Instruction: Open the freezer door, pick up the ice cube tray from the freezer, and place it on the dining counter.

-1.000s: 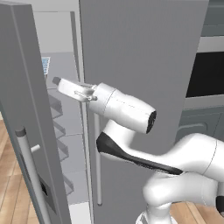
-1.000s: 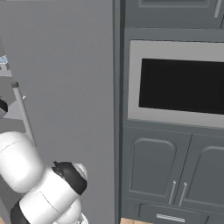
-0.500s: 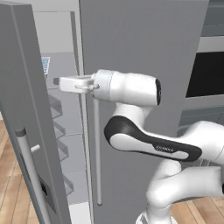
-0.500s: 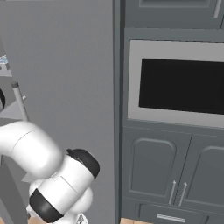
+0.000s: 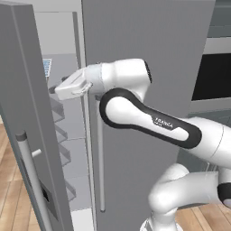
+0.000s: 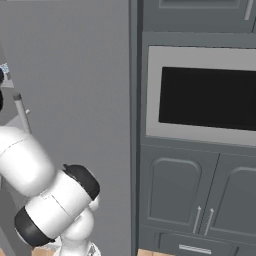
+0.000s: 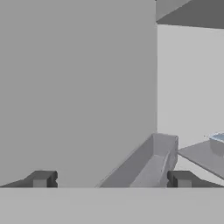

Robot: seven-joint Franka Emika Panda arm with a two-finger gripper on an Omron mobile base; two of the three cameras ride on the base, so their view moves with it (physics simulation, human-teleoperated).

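The freezer door [image 5: 27, 113] stands swung open at the left, with its bar handle [image 5: 31, 180] and a small dark panel low on its face. Behind it the freezer [image 5: 63, 103] shows grey walls and stacked shelves. The ice cube tray [image 5: 46, 67] lies on an upper shelf, half hidden by the door edge, and shows at the far right as the ice cube tray [image 7: 218, 138]. My gripper [image 5: 55, 90] reaches into the gap between door and compartment, a little below the tray. In the hand view my gripper [image 7: 111, 179] is open, nothing between its tips, facing a door bin [image 7: 151, 164].
The plain grey door [image 5: 149, 40] with its long handle [image 5: 100, 171] stays closed right of the opening, and my arm crosses in front of it. A dark built-in oven [image 6: 205, 97] and lower cabinets [image 6: 180, 200] stand further right. Wood floor lies below.
The hand has slid a little left, deeper into the freezer opening, while the forearm and elbow swung up and across the closed door. The freezer door has not moved.
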